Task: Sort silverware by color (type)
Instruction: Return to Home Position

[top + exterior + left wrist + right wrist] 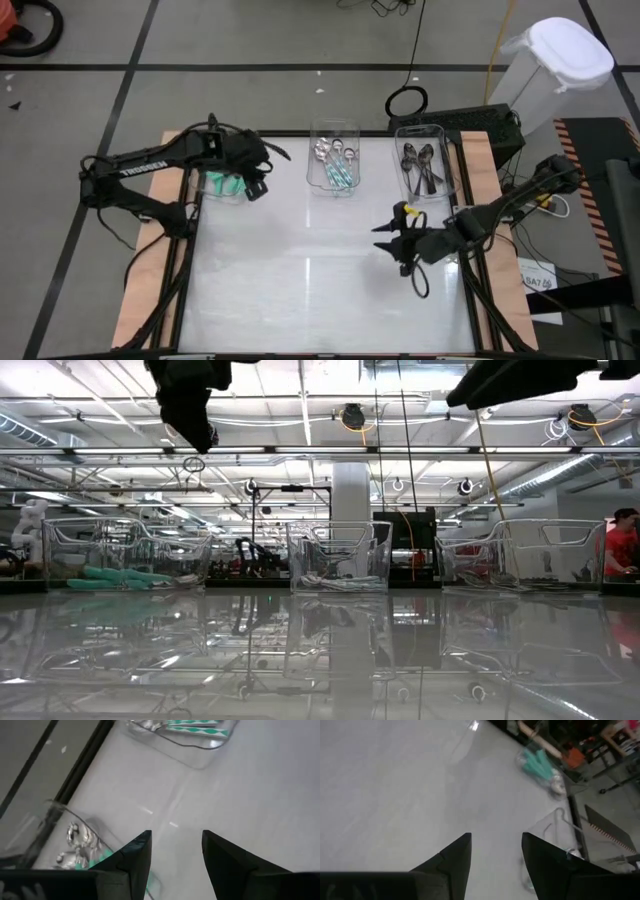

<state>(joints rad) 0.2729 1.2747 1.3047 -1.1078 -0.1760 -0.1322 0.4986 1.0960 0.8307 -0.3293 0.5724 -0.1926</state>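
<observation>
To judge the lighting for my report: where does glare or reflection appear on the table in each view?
High view: pale streaks of glare on the table. Low view: the table mirrors ceiling lights and the bins. Left wrist view: small glints ahead of the open left gripper. Right wrist view: mostly even light.

Along the far edge of the table we find, in a row, the left bin, the middle bin and the right bin. We see spoons lying in each one.
</observation>
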